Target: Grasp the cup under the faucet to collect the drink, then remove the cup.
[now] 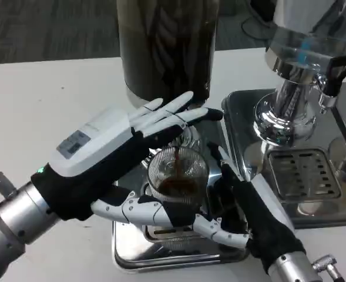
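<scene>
A clear ribbed cup (177,171) stands on the steel drip tray (126,251) under the faucet of the dark drink dispenser (167,47). A thin brown stream falls into the cup, and dark liquid lies in its bottom. My right hand (243,214) comes in from the right and grips the cup low down, its white thumb reaching across the near side. My left hand (111,153) reaches over from the left with fingers stretched out flat. Its fingertips (181,111) rest on the faucet above the cup and hide the tap itself.
A second dispenser (296,88) with a chrome base and a black-handled tap (337,70) stands at the right on its own tray with a slotted grille (305,173). White table (37,111) lies to the left.
</scene>
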You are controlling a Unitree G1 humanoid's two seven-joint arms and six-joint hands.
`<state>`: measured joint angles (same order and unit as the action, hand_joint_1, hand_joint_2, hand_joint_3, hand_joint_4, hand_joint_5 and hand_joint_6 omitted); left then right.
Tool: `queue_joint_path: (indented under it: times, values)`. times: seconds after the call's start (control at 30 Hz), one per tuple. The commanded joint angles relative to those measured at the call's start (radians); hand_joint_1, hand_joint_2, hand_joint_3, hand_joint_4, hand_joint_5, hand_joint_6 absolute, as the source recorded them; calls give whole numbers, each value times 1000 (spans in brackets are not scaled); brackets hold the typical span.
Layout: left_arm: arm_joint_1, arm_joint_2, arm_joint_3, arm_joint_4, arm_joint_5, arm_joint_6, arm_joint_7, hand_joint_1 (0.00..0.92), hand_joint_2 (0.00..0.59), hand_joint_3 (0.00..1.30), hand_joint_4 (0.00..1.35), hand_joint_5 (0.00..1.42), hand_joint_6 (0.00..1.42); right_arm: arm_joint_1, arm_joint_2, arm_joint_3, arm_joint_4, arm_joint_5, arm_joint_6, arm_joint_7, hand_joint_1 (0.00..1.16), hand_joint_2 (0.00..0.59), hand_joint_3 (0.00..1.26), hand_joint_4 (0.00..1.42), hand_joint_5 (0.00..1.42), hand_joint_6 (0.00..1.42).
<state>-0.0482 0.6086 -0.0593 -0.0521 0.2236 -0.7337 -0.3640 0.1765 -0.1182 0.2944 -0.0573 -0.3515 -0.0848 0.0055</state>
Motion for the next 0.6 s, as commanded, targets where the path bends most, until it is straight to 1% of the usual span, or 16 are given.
queue_joint_path:
  times: [0.03,0.2,0.3,0.4,0.6]
  values:
    - [42,27,-18,-2,26,12,-34,0,109,143,0,179,41,-18,14,6,35,25,-29,4,701,174,0,0,0,77]
    - [53,26,-13,-9,25,17,-30,0,109,149,0,179,40,-37,22,12,60,39,-46,8,709,177,0,0,0,92]
    - [58,27,-7,-12,24,22,-27,0,111,152,0,179,45,-42,19,24,63,18,-45,3,708,176,0,0,0,93]
    - [66,26,0,-14,25,27,-18,0,112,154,0,179,49,-41,19,18,69,25,-40,-1,711,176,0,0,0,94]
    - [77,26,13,-9,18,34,-2,0,114,155,0,174,54,-50,18,25,88,28,-50,2,719,173,0,0,0,107]
